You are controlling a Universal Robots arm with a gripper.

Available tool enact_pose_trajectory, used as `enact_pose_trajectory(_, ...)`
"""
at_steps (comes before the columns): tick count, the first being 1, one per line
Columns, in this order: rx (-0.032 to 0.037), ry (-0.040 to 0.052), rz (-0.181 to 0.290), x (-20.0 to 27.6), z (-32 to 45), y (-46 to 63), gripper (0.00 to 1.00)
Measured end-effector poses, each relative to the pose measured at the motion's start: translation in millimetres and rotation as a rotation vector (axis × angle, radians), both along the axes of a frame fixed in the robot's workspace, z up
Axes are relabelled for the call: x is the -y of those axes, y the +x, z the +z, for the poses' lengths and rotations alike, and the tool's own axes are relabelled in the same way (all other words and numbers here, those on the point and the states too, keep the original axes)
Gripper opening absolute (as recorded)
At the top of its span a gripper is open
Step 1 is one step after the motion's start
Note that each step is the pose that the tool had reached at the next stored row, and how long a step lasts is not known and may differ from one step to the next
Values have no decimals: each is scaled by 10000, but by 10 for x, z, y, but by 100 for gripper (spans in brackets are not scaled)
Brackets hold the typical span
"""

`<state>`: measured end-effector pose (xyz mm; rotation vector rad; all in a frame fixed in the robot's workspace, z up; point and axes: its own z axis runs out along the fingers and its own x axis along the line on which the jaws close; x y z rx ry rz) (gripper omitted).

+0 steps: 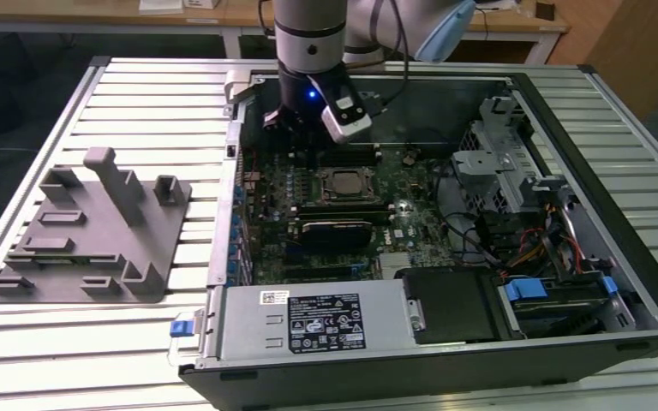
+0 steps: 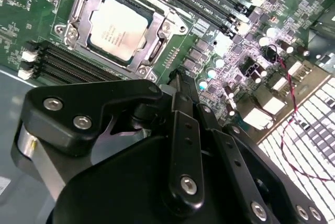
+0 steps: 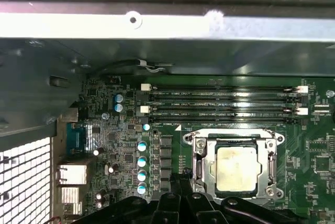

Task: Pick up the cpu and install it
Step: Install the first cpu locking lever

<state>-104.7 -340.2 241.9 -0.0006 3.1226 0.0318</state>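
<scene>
Resting in its socket (image 2: 119,29) on the motherboard: cpu (image 2: 116,28), seated. Pincer (image 2: 180,96) hovers just beside, empty, fingers apparently closed. Risk: a low pass could clip the socket frame or nearby capacitors (image 3: 142,167).

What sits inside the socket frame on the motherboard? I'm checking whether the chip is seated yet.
The cpu lies flat inside the metal socket frame, silvery top up, in both wrist views. Its underside and the socket contacts beneath are covered. The gripper is off beside it, holding nothing.
</scene>
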Motion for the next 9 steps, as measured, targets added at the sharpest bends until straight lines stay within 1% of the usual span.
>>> enact_pose_trajectory(5,6,2,1,0,70,0,11)
enact_pose_trajectory(6,13,3,0,0,122,-1,11)
enact_pose_trajectory(7,16,8,0,0,124,-4,11)
enact_pose_trajectory(9,21,62,0,0,124,-24,11)
